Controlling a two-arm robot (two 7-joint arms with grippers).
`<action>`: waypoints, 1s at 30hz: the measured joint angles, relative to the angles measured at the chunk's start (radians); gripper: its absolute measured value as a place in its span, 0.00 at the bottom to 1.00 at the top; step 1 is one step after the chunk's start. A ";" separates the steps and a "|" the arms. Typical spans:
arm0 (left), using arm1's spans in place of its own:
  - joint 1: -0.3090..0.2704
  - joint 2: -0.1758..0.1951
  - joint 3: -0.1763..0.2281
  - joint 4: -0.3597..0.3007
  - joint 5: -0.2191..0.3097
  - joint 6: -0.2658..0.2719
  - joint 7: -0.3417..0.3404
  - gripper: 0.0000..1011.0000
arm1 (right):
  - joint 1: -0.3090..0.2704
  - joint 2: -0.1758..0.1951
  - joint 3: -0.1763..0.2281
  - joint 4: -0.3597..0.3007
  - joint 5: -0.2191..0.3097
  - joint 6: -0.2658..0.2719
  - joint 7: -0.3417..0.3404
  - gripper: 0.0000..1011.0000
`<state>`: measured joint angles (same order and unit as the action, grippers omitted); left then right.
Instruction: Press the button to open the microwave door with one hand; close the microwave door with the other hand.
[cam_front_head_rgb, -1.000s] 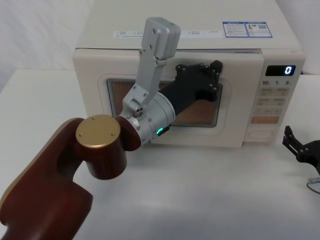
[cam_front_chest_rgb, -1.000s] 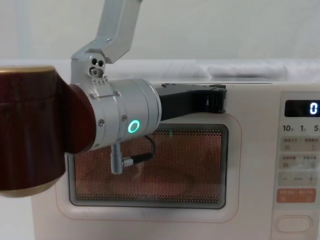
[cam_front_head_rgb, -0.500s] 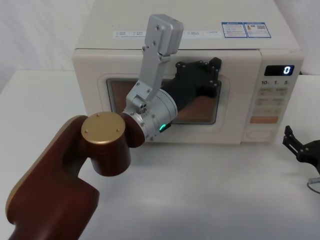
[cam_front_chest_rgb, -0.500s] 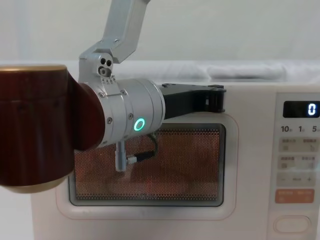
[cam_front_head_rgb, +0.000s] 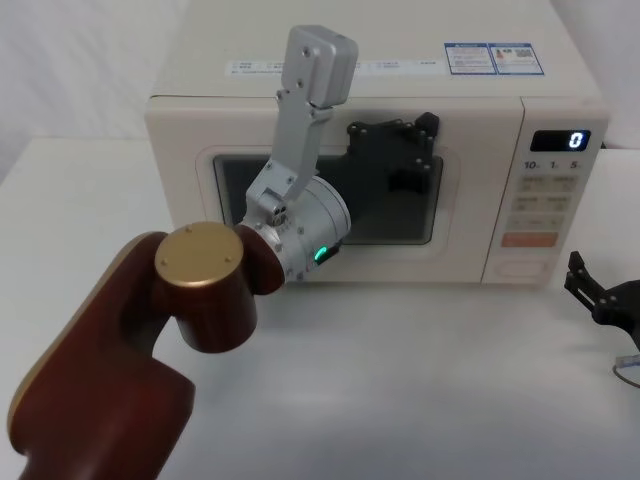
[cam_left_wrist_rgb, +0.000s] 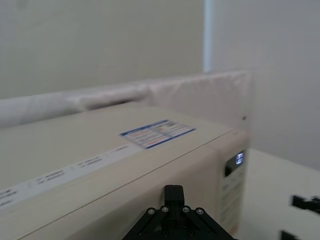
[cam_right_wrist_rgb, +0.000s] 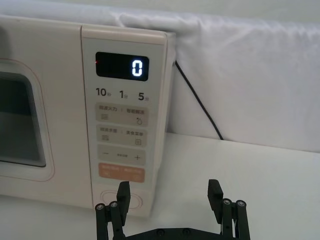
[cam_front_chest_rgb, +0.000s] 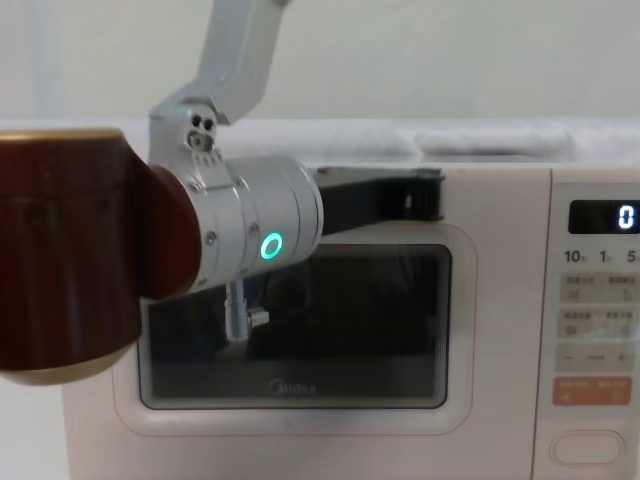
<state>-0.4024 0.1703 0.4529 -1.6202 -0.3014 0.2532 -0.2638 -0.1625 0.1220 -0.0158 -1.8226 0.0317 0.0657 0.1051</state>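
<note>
**Microwave door flush with the oven front, left gripper against its upper edge**

Your left gripper (cam_front_head_rgb: 395, 150), black and bolted, sits on a silver cylindrical wrist (cam_front_head_rgb: 300, 225) with a green ring light, and it lies against the upper right part of the microwave door (cam_front_head_rgb: 185, 215), a large cream panel with a dark rounded-rectangle window and a thin pink outline. Its fingers are together, though in the chest view it reads only as a dark bar across the top of the window. From the left wrist view you see the gripper's black fingers closed together low in the picture, with the oven's flat cream top and its blue-and-white label (cam_left_wrist_rgb: 157, 133) beyond.

The door lies in line with the front of the cream boxy microwave (cam_front_head_rgb: 420, 85), and the window is dark, with the "Midea" logo (cam_front_chest_rgb: 293, 388) readable near its lower edge.

To the right, the control panel's black digital display (cam_right_wrist_rgb: 122, 66) shows "0". Under it come the small pale keys, then the orange rectangular key (cam_right_wrist_rgb: 121, 173), and at the bottom the wide cream oval-cornered button (cam_front_chest_rgb: 587, 448).

Your right gripper (cam_right_wrist_rgb: 169, 196) is low on the white table (cam_front_head_rgb: 430, 380), just right of the panel, and apart from it. Its two black fingers (cam_right_wrist_rgb: 215, 192) stand well apart with nothing between them.
</note>
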 joint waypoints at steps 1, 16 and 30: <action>0.004 0.003 0.000 -0.008 -0.007 -0.003 -0.012 0.00 | 0.000 0.000 0.000 0.000 0.000 0.000 0.000 0.99; 0.140 0.086 0.014 -0.202 -0.090 -0.030 -0.052 0.00 | 0.000 0.000 0.000 0.000 0.000 0.000 0.000 0.99; 0.328 0.095 -0.073 -0.313 -0.033 -0.135 0.093 0.00 | 0.000 0.000 0.000 0.000 0.000 0.000 0.000 0.99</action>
<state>-0.0740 0.2657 0.3804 -1.9335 -0.3346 0.1181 -0.1712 -0.1624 0.1219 -0.0158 -1.8226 0.0317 0.0657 0.1050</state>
